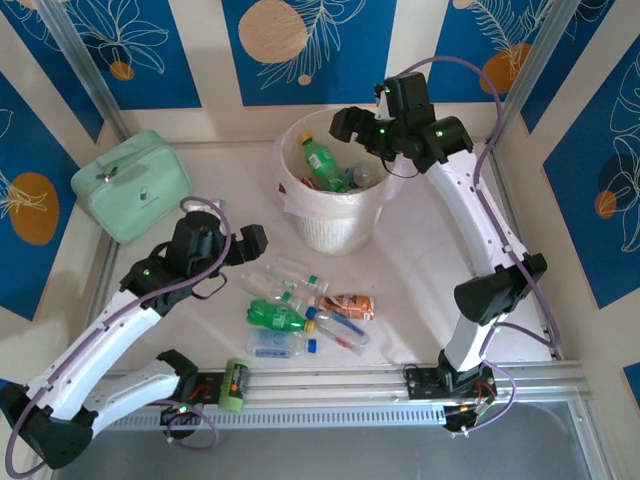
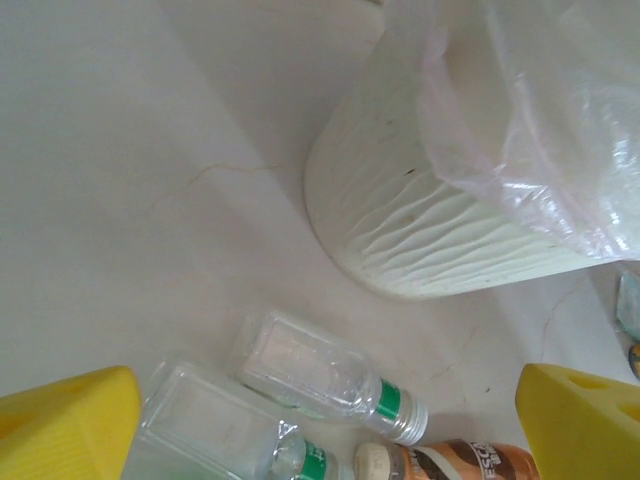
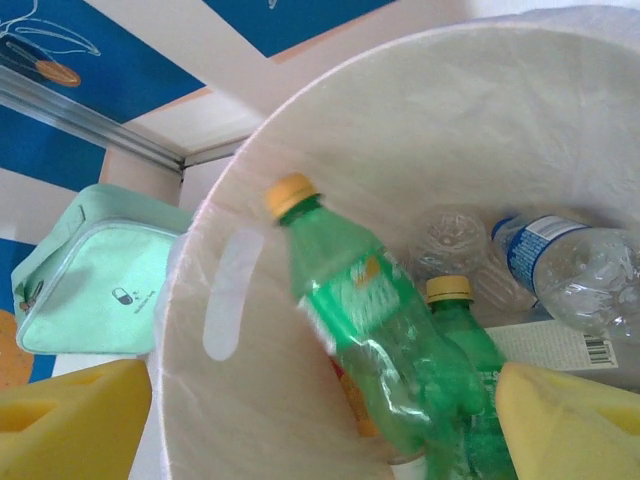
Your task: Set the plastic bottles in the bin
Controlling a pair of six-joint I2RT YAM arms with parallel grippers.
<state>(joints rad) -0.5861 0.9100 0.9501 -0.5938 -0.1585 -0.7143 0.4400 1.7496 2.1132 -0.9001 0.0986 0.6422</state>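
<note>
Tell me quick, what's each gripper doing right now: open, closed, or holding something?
Left gripper: open, empty, above clear bottles.
Right gripper: open, empty, above the bin with a green bottle inside.

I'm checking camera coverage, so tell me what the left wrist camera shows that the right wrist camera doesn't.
Left wrist, not right: two clear bottles and a brown-labelled bottle lying on the table, beside the bin, seen from outside. Right wrist, not left: the bin's inside holding two green bottles and a blue-labelled clear one, plus the mint case. Both: the bin and its plastic liner.
</note>
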